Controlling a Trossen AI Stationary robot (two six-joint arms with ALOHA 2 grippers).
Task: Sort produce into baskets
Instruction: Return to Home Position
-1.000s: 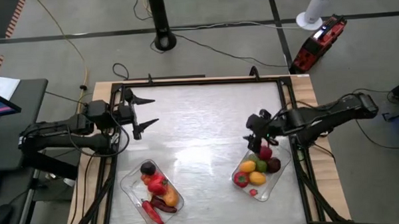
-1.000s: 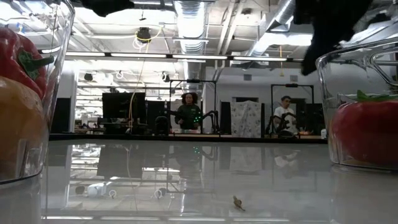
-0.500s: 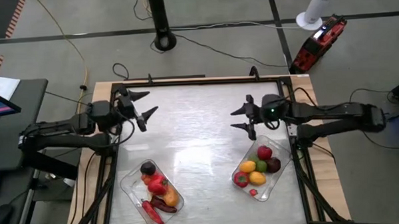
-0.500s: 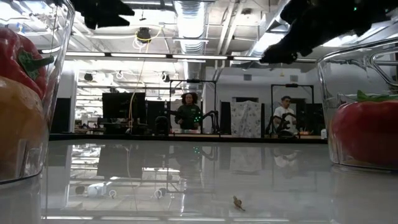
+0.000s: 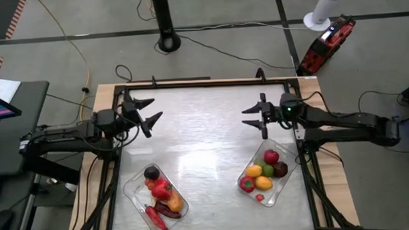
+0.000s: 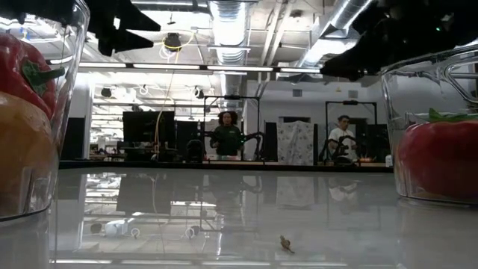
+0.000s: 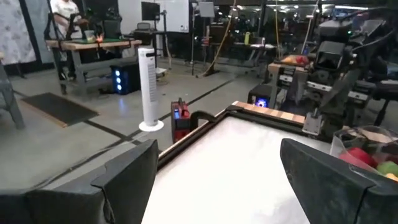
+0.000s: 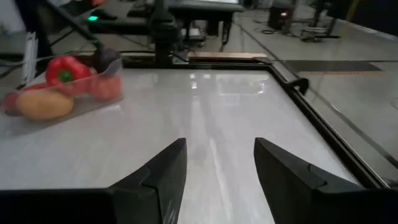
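We see produce (image 5: 161, 189) lying in two clear trays on the worktop (image 5: 205, 132). The left tray (image 5: 133, 191) holds red, orange and dark pieces, and the right tray (image 5: 271, 197) holds red, yellow, green and purple ones. In the high view both trays lie diagonally, their lower ends leaning toward each other, while the left end effector (image 5: 155, 108) and right end effector (image 5: 245, 117) hover spread and empty, well apart from them.

On the table (image 5: 205, 122), the left basket (image 5: 130, 188) and right basket (image 5: 267, 197) sit well apart, produce (image 5: 161, 191) in both

The left arm (image 5: 62, 131) and right arm (image 5: 341, 118) are slim, matte black, cable-draped, ending in pointed tapering jaws.
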